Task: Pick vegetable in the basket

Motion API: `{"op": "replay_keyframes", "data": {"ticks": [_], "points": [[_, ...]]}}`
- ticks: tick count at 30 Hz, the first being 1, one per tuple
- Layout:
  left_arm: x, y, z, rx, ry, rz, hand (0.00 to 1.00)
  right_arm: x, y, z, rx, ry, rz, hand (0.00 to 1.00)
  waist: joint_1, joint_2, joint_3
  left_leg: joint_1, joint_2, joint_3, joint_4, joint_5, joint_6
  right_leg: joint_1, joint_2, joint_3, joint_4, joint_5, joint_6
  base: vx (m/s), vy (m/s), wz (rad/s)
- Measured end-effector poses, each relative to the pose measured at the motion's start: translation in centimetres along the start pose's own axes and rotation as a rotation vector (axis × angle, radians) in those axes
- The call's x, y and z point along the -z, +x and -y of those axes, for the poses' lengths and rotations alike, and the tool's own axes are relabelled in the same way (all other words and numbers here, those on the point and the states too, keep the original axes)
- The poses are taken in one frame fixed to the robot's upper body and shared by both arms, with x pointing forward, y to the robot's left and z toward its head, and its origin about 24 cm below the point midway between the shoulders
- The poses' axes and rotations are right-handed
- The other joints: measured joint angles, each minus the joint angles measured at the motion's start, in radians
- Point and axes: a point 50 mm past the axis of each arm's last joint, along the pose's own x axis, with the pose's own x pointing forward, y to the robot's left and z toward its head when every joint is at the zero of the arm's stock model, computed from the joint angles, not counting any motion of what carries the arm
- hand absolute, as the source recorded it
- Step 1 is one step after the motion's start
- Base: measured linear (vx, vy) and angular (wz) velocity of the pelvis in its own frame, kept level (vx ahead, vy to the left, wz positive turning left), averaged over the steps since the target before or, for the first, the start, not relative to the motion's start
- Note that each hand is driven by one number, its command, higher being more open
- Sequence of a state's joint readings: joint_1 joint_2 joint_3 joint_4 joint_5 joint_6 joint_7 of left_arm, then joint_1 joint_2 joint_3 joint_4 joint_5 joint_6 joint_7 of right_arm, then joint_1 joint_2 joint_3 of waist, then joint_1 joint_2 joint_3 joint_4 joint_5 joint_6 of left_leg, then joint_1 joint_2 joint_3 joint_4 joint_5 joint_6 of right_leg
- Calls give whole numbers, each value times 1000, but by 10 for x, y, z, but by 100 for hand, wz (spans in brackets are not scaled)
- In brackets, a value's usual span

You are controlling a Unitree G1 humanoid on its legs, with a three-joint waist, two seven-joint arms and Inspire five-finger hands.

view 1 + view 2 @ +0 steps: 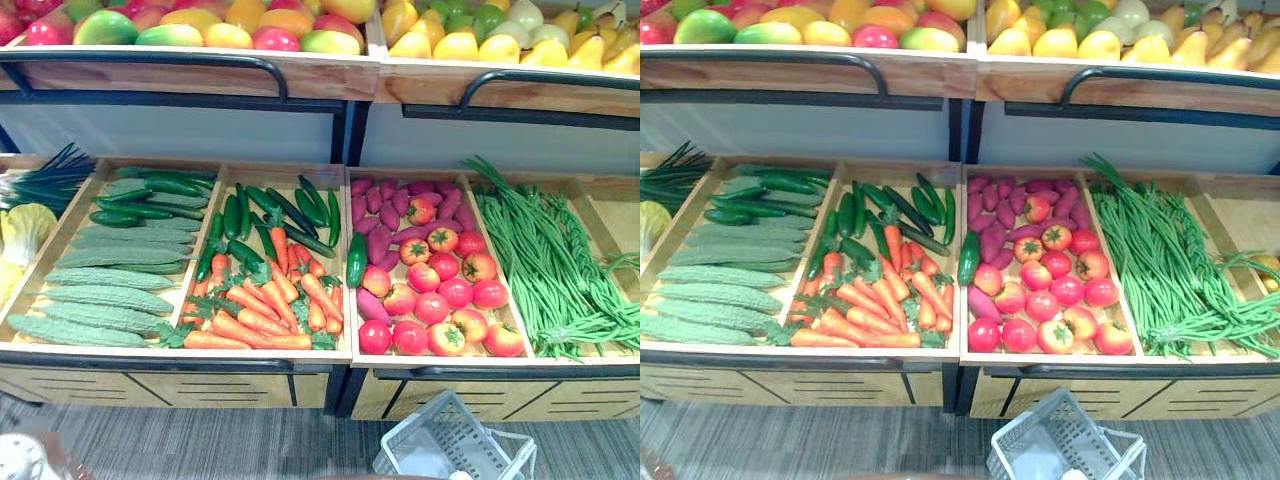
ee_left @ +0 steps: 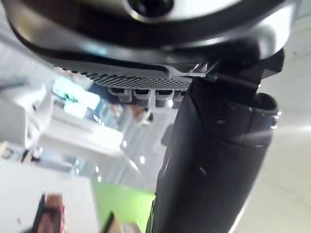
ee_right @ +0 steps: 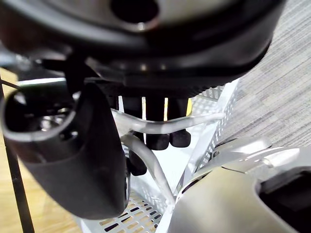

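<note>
Right hand (image 3: 73,160) grips the white basket (image 1: 415,440) by its handle (image 3: 204,120) (left hand (image 2: 214,165): cannot tell).

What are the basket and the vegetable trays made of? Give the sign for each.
The basket is probably white plastic with a smooth finish: its walls are a moulded grid of slots. The trays look like pale, unpainted, matte wood: grain shows on the bare boards.

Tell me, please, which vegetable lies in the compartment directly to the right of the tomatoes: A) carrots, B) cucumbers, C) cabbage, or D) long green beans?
D: the long green beans lie immediately to the right of the tomatoes.
</note>
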State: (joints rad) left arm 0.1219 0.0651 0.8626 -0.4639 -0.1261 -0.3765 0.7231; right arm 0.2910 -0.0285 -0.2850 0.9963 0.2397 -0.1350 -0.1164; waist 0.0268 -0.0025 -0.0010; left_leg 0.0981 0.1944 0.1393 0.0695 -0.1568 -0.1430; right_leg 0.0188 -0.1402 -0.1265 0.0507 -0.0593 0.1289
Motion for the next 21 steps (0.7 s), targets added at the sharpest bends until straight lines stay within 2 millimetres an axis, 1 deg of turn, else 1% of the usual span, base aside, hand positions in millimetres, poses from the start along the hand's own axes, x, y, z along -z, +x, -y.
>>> {"op": "replay_keyframes", "data": {"ticks": [2,4,7,9,10,12,13,14,15,17,19,21], "points": [[-5,-1,8,52,-17,30,100,-1,0,1,-3,-8,5,0,-5,3,-3,8,0,14,1,0,1,-1,2,15,-1,0,-1,30,14,-20],[-7,3,15,108,-28,55,100,-1,0,1,-4,-17,5,0,-4,6,-4,8,1,17,13,1,1,-2,4,27,-2,0,-1,27,7,-15],[-8,5,27,205,-68,65,100,0,0,2,-4,-26,1,0,-4,10,-9,7,2,21,24,1,1,-5,7,45,-2,0,-1,11,3,-12],[-1,5,40,328,-108,27,100,-2,1,3,-8,-39,5,0,-3,16,-17,7,2,38,27,1,1,-15,9,61,0,1,-2,-21,17,-18],[2,5,44,362,-116,13,100,-2,1,4,-10,-46,6,0,-3,18,-19,7,3,43,27,1,2,-19,10,68,1,3,-3,-35,17,-23],[13,1,64,507,-134,-32,100,-4,2,4,-18,-50,12,0,-5,22,-28,7,8,57,28,2,2,-35,19,90,2,11,-9,-54,16,-28],[18,1,69,545,-124,-41,100,-6,2,3,-22,-53,15,0,-4,22,-29,7,10,67,28,2,2,-40,22,100,2,14,-11,-68,15,-33],[28,2,76,624,-68,-52,100,-9,3,1,-32,-71,23,0,-4,25,-30,9,11,77,29,3,4,-47,25,112,2,20,-12,-62,10,-41],[38,6,78,686,-8,-70,100,-12,4,0,-44,-91,34,0,-9,25,-31,15,13,91,29,5,6,-54,29,131,2,28,-13,-61,12,-44],[48,9,77,746,34,-111,100,-13,4,-1,-47,-92,41,0,-15,30,-28,26,13,104,29,5,6,-55,33,154,-1,35,-14,-50,15,-35],[52,8,76,772,26,-140,100,-12,4,-1,-46,-88,38,0,-21,27,-28,26,13,103,29,5,6,-57,34,156,-1,37,-14,-45,11,-10],[56,7,70,785,40,-171,100,-11,4,-1,-44,-82,36,0,-21,27,-27,24,13,103,27,5,6,-62,34,156,-1,41,-14,-48,12,-1]]}}
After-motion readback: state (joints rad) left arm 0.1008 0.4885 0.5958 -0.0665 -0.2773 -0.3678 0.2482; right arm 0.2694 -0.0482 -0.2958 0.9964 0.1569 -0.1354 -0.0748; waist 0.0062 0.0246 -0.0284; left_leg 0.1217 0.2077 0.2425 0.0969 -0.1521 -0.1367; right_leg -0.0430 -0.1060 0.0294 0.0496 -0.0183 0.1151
